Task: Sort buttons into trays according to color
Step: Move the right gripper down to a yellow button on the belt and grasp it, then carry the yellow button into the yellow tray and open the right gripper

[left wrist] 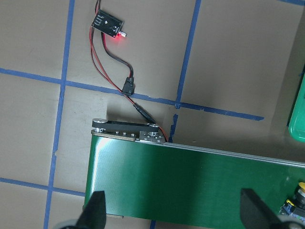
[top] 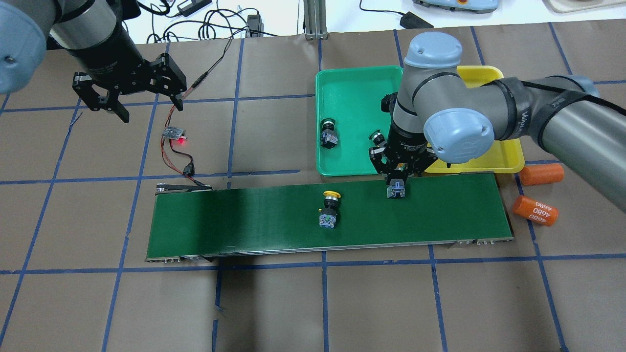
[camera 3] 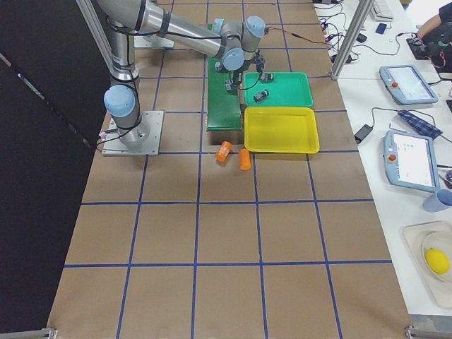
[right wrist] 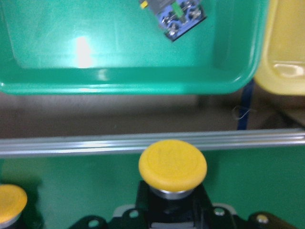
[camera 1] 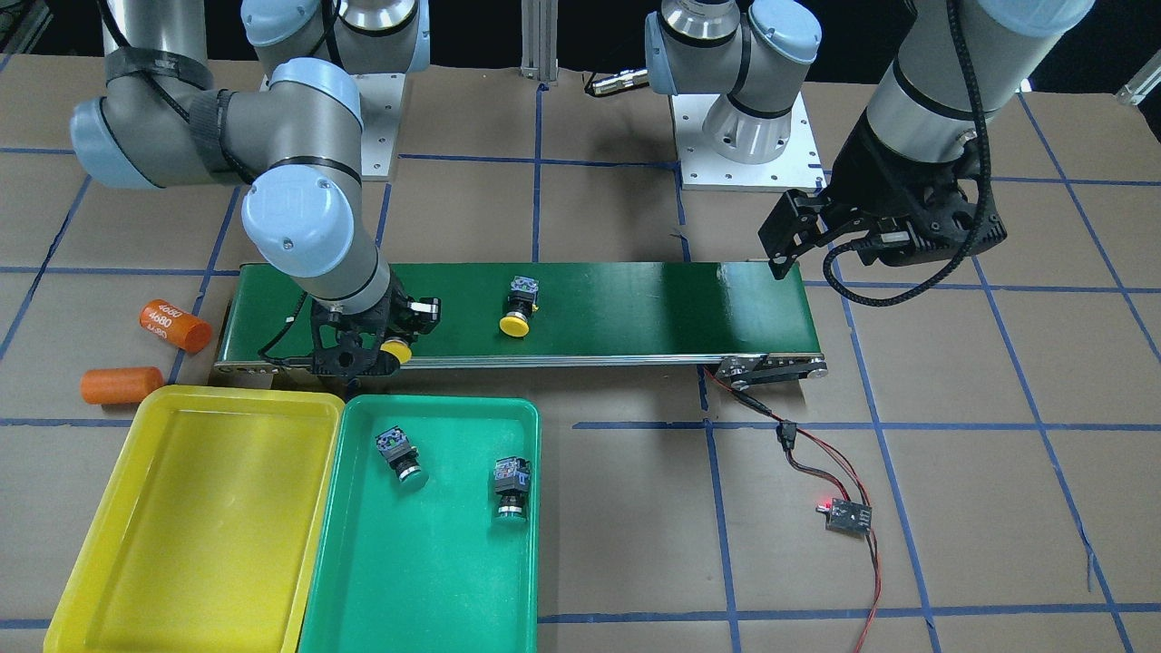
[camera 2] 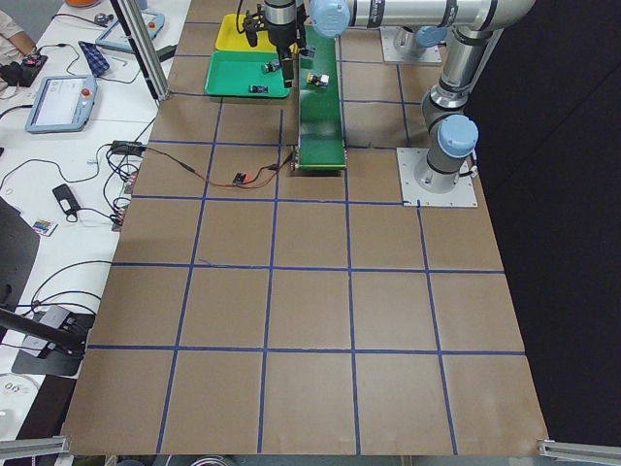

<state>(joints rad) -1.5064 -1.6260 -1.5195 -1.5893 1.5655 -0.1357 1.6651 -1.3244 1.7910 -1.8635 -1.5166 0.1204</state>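
My right gripper (top: 397,185) is down at the conveyor's edge nearest the trays, shut on a yellow button (right wrist: 172,164) whose cap (camera 1: 395,349) faces the trays. A second yellow button (top: 328,208) lies on its side mid-belt. Two green buttons (camera 1: 399,453) (camera 1: 511,490) lie in the green tray (camera 1: 426,571); in the overhead view my right arm partly hides one of them. The yellow tray (camera 1: 209,508) beside it holds nothing. Far off, my left gripper (top: 149,108) hovers open and holding nothing past the belt's other end, its fingertips (left wrist: 95,210) wide apart.
The dark-green conveyor belt (top: 244,220) runs across the table. Two orange cylinders (camera 1: 172,325) (camera 1: 121,384) lie beyond its end near the yellow tray. A small controller board (top: 175,132) with a red light and wires sits below my left gripper.
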